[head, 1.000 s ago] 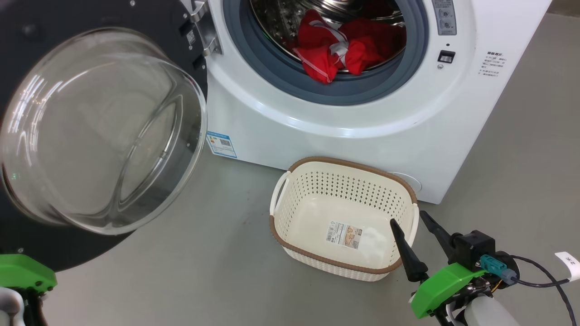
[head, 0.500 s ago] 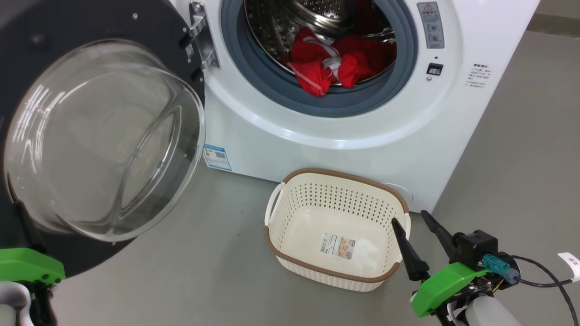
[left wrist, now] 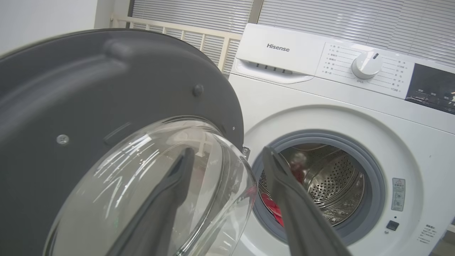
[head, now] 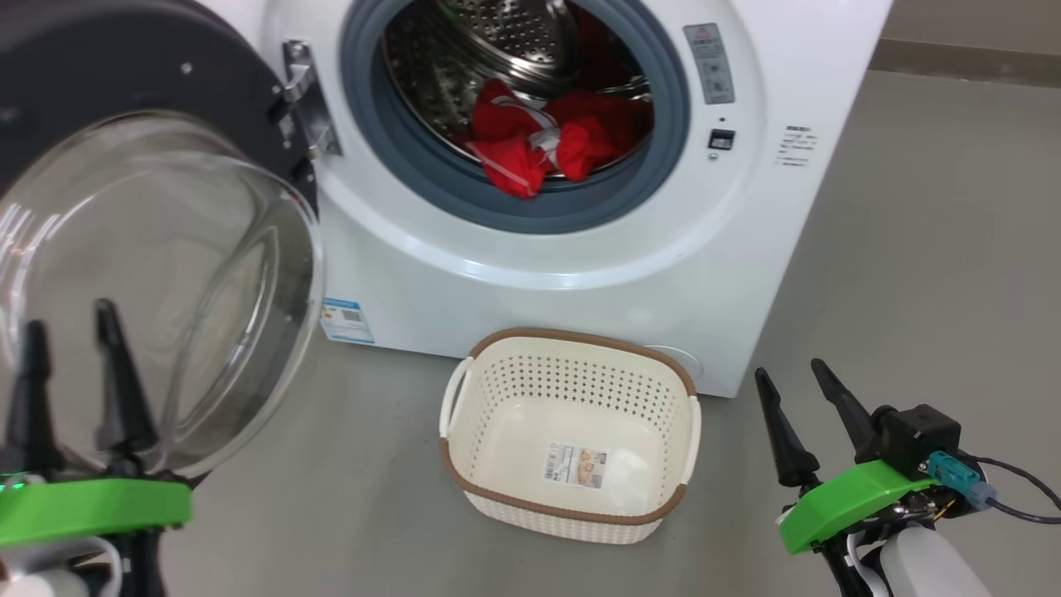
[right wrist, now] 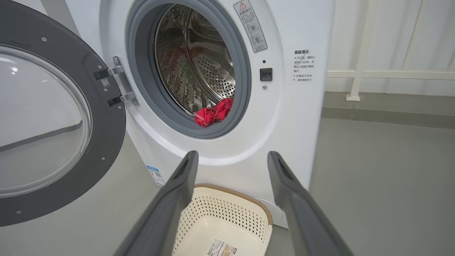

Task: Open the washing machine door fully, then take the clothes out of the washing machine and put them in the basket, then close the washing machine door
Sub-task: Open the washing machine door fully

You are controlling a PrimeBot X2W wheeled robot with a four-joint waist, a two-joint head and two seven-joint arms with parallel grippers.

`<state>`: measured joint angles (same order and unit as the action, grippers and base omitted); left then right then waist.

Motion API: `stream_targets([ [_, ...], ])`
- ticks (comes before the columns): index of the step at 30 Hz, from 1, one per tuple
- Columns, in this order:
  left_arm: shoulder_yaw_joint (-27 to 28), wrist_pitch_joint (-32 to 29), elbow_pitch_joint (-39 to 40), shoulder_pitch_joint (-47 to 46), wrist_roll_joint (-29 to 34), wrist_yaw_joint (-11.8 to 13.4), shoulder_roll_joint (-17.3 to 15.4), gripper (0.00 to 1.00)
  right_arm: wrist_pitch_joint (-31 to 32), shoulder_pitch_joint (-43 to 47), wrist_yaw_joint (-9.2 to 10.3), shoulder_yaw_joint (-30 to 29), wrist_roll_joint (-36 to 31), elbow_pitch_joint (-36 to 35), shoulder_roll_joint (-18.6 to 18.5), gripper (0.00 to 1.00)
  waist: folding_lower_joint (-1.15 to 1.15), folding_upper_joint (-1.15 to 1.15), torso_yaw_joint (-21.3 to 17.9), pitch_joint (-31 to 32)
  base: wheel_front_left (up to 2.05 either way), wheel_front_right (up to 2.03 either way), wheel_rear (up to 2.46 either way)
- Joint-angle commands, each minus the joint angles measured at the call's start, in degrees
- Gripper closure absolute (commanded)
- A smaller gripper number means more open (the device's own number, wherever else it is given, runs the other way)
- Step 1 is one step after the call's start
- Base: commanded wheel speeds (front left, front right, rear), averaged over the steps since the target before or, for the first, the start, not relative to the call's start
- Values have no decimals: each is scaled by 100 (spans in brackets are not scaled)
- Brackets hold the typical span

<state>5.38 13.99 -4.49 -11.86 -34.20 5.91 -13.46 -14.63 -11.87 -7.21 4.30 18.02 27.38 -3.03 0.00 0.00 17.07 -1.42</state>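
Both pairs of jaws spread, empty.

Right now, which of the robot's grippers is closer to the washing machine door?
The left. The left gripper hangs open just before the glass bowl of the washing machine door; the right gripper, also open, is off beyond the basket, well clear of the door.

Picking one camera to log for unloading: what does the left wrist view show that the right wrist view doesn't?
Left wrist view's own: the control dial and detergent drawer atop the washing machine. Right wrist view's own: the basket and the blue sticker. Shared: the open washing machine door, the drum, the red clothes inside it.
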Motion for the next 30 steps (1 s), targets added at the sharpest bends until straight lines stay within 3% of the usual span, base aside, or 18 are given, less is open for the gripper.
stream_targets([
  [1,105,22,240,-52,87,-64,-148,0,-37,-24,-28,74,-42,-172,13,0,0,0,-164,18,0,0,0],
  [7,-407,-263,468,112,323,-151,-137,0,-37,-62,-28,-52,-190,-407,14,0,0,0,-539,-27,0,0,0],
  [17,-950,-87,-145,256,583,-510,-57,0,-37,21,-28,-184,-591,-1014,14,0,0,0,-1332,50,0,0,0],
  [24,-1128,42,-417,580,896,-574,-57,0,-37,214,-28,-141,-608,-1202,15,0,0,0,-1754,171,0,0,0],
  [30,-1128,85,-617,799,985,-624,39,0,-37,401,-28,-72,-588,-1316,15,0,0,0,-1896,257,0,0,0],
])
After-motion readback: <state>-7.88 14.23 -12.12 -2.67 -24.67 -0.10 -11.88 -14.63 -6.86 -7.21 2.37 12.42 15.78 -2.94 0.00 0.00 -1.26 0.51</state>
